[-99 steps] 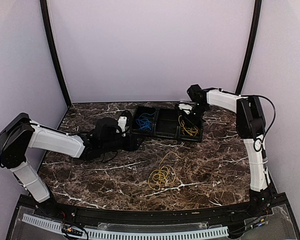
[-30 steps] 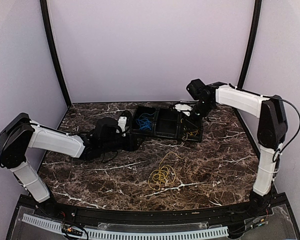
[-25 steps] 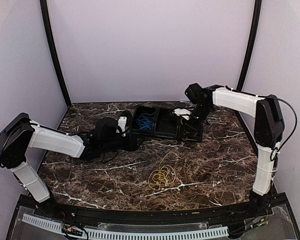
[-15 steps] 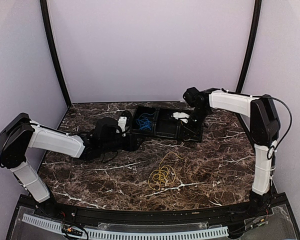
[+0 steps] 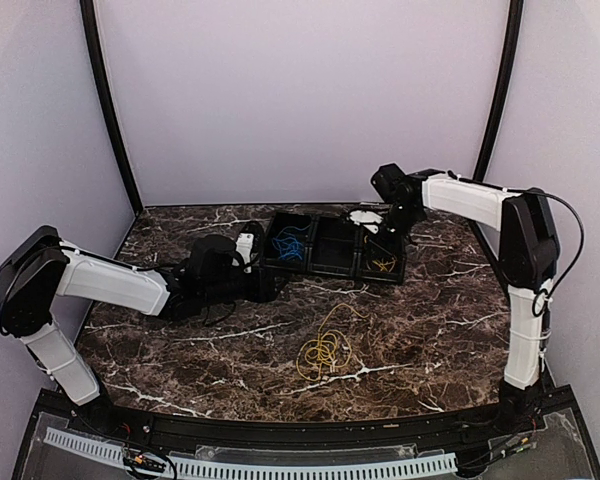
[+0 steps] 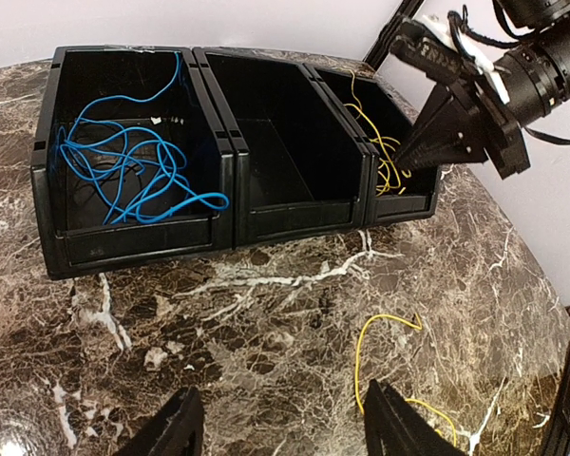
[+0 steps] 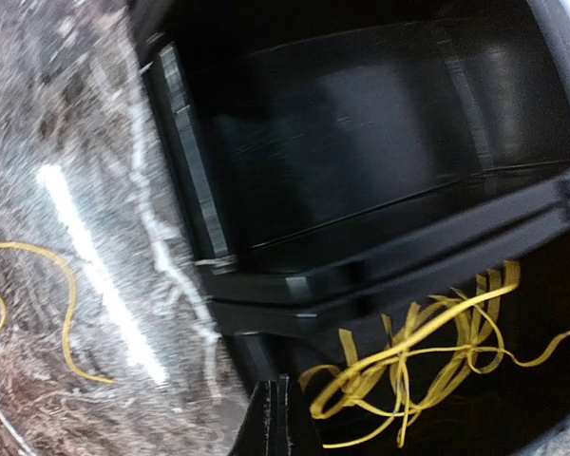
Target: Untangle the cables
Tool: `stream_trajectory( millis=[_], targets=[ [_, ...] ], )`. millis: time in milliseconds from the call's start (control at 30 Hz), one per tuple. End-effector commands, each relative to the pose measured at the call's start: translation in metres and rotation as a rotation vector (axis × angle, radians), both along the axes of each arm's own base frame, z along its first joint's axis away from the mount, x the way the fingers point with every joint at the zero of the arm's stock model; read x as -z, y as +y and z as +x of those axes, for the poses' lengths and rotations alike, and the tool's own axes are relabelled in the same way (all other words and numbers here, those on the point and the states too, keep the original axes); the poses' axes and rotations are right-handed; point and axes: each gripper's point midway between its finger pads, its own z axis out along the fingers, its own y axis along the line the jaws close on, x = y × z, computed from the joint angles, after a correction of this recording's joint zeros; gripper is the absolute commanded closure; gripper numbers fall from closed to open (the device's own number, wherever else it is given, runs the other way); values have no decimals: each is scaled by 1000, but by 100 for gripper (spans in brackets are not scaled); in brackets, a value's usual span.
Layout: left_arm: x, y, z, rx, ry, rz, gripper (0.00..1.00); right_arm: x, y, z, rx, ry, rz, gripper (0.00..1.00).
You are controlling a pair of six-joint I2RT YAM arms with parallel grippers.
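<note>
A row of three black bins (image 5: pixel 332 268) stands at the back of the table. The left bin holds blue cables (image 5: pixel 290 243), which also show in the left wrist view (image 6: pixel 123 166). The middle bin looks empty. The right bin holds yellow cables (image 5: pixel 382 264) (image 6: pixel 385 161) (image 7: pixel 427 351). A yellow cable tangle (image 5: pixel 325 350) lies on the table in front, and one strand (image 6: pixel 380 351) shows beside my left fingers. My left gripper (image 6: pixel 285 437) is open and empty, low over the table before the bins. My right gripper (image 5: pixel 380 228) (image 7: pixel 277 418) is shut and hangs over the right bin's front corner. A dark cable shows along my right arm.
The marble table (image 5: pixel 180 350) has a raised black front rim. Purple walls and two black posts (image 5: pixel 110 110) close in the back and sides. My left arm (image 5: pixel 120 285) lies low across the table's left part.
My right arm has risen from the right bin, swung slightly left over it and come back a little. The left arm and the cables on the table have not moved.
</note>
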Motion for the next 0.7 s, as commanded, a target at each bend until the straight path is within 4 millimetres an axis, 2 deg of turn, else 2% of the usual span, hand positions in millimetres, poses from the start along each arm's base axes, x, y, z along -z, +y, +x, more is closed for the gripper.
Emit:
stream_trajectory(
  millis=[0,200,267,400,533,667],
  targets=[
    [-12,-5,2,11,-23,-26,40,-28,-5,45,52,-154,33,100],
    [-12,-1,0,4,-22,-22,40,4,-14,64,105,-125,20,100],
    [-12,0,-1,2,-23,-20,40,13,-15,64,108,-103,19,100],
    [-12,1,-1,0,-23,-18,40,18,-14,60,106,-78,23,100],
    [-11,-1,0,2,-21,-23,40,7,-15,59,115,-82,26,98],
    [-12,-1,1,1,-22,-22,40,-24,-22,58,124,-128,23,78]
  ],
)
